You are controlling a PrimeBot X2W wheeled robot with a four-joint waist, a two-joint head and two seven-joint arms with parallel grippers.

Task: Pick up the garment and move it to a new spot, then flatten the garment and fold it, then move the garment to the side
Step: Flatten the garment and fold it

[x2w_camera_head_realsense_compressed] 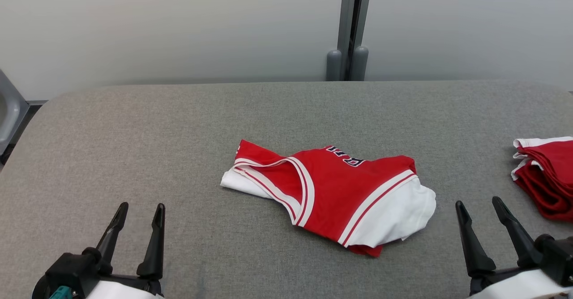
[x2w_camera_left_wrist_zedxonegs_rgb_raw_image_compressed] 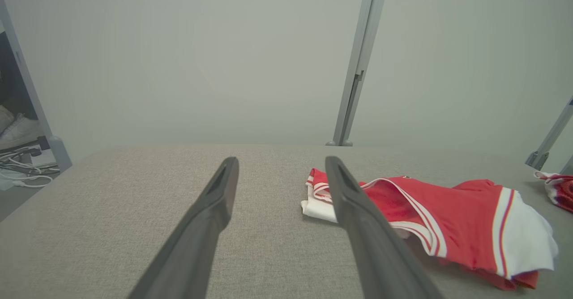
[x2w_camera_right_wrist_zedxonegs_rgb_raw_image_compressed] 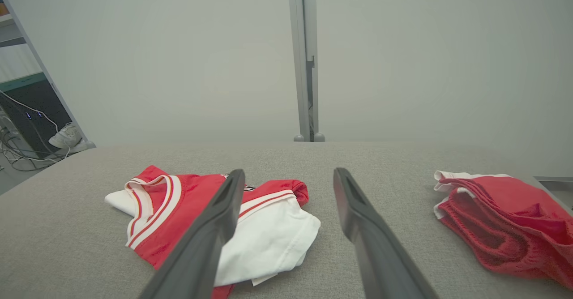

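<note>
A red and white jersey garment (x2w_camera_head_realsense_compressed: 331,194) lies crumpled and partly folded over itself in the middle of the grey padded table (x2w_camera_head_realsense_compressed: 179,124). Dark lettering shows on its far edge. My left gripper (x2w_camera_head_realsense_compressed: 139,209) stands open at the lower left, well clear of the garment. My right gripper (x2w_camera_head_realsense_compressed: 480,203) is open at the lower right, just off the garment's white corner. Through the left wrist view the garment (x2w_camera_left_wrist_zedxonegs_rgb_raw_image_compressed: 447,220) lies to the right of the open gripper (x2w_camera_left_wrist_zedxonegs_rgb_raw_image_compressed: 282,164). Seen from the right wrist, the garment (x2w_camera_right_wrist_zedxonegs_rgb_raw_image_compressed: 179,214) sits left of and behind the open gripper (x2w_camera_right_wrist_zedxonegs_rgb_raw_image_compressed: 288,176).
A second pile of red and white clothing (x2w_camera_head_realsense_compressed: 548,173) rests at the table's right edge, also seen as a red heap (x2w_camera_right_wrist_zedxonegs_rgb_raw_image_compressed: 501,218). A grey post (x2w_camera_head_realsense_compressed: 351,30) rises behind the table against the pale wall. Cables and a shoe (x2w_camera_left_wrist_zedxonegs_rgb_raw_image_compressed: 18,129) lie on the floor at left.
</note>
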